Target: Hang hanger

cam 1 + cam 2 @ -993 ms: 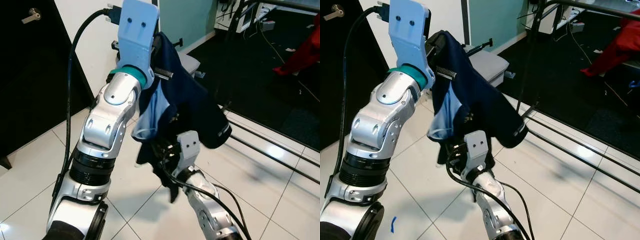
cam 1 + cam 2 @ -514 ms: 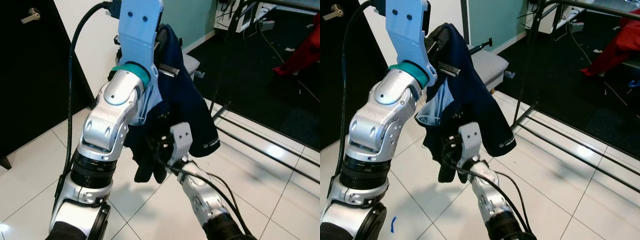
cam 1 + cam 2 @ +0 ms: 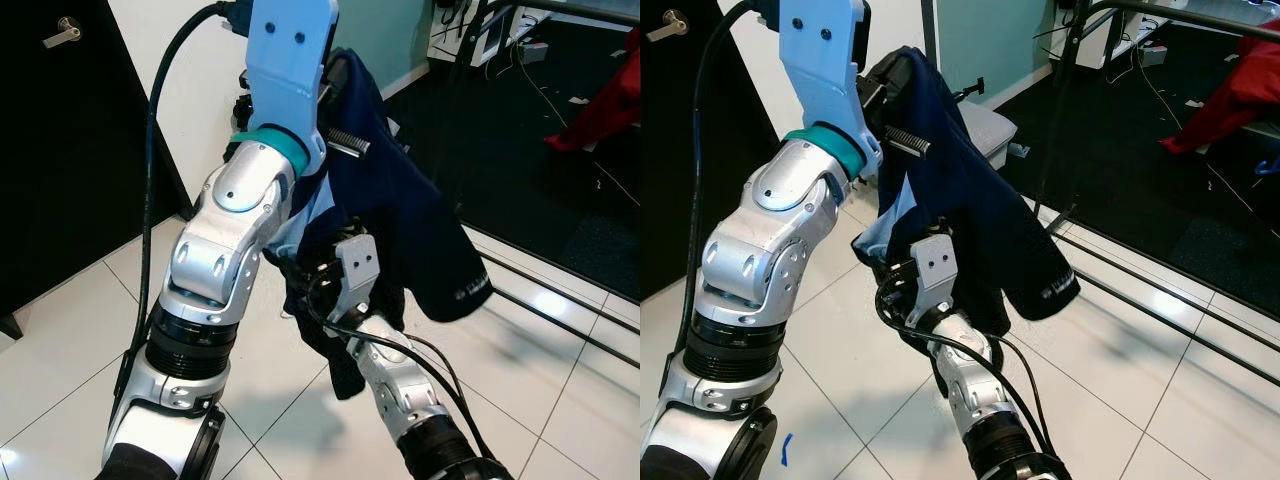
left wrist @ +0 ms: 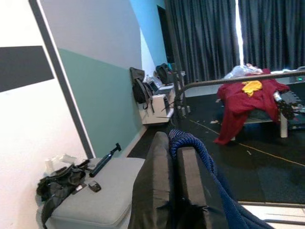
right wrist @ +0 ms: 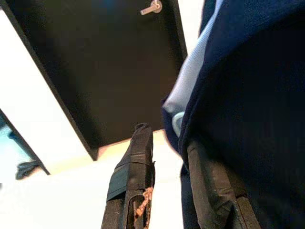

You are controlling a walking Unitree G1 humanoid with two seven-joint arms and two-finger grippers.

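Note:
A navy garment [image 3: 400, 200] with a pale blue lining [image 3: 895, 225] hangs from my raised left gripper [image 4: 172, 140]. Its black fingers [image 4: 155, 176] are shut on a fold of the blue knit cloth. The cloth covers any hanger. Lower down, my right gripper [image 5: 167, 136] is pushed up among the garment's hanging folds. Its fingers [image 5: 136, 157] stand apart, and the navy cloth lies against one of them. A black clothes rail [image 3: 1170, 10] stands to the right, beyond the garment.
The rack's upright [image 3: 1058, 110] and floor bars [image 3: 1160, 300] lie ahead to the right on white tiles. A red garment [image 3: 1230, 90] hangs at the far right. A grey padded bench [image 3: 980, 125] stands behind the arms and a black door [image 3: 60, 150] to the left.
The garment's lower fold has swung out to the right. My right gripper has risen a little closer under the cloth. The left arm has shifted slightly to the right.

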